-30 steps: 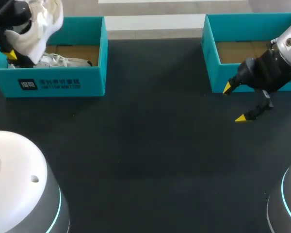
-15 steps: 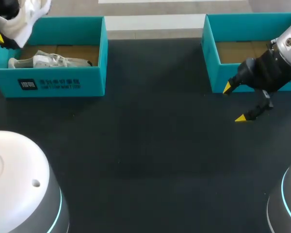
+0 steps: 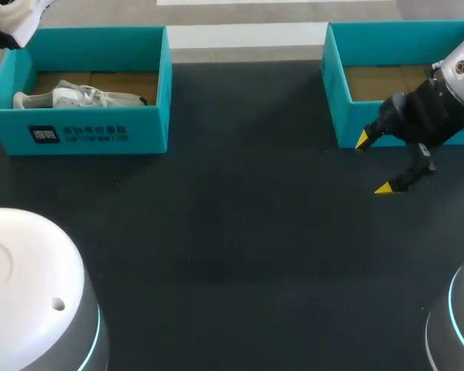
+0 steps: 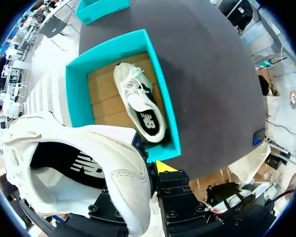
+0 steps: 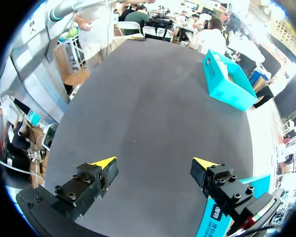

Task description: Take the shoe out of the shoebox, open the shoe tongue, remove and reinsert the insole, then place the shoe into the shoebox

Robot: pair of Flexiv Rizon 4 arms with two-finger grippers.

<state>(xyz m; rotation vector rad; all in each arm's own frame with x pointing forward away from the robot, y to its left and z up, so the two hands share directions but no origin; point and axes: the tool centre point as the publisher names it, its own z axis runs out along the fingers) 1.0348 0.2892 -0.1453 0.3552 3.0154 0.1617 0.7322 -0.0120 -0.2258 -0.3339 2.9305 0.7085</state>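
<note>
Black table (image 3: 240, 232); teal left shoebox (image 3: 100, 131) holds one white shoe (image 3: 77, 97). Left gripper (image 4: 155, 169) clamps second shoe (image 4: 89, 163) high above that box, hiding one finger; head view catches only the shoe's edge. Right gripper (image 3: 373, 164) hangs wide open, empty, just beside right shoebox (image 3: 336, 100).

The dark table (image 3: 232, 247) carries two open teal boxes. The shoebox (image 3: 85, 116) with a label on its front wall stands near the far edge. The second box (image 3: 331, 85) stands well to its right, level with it.
</note>
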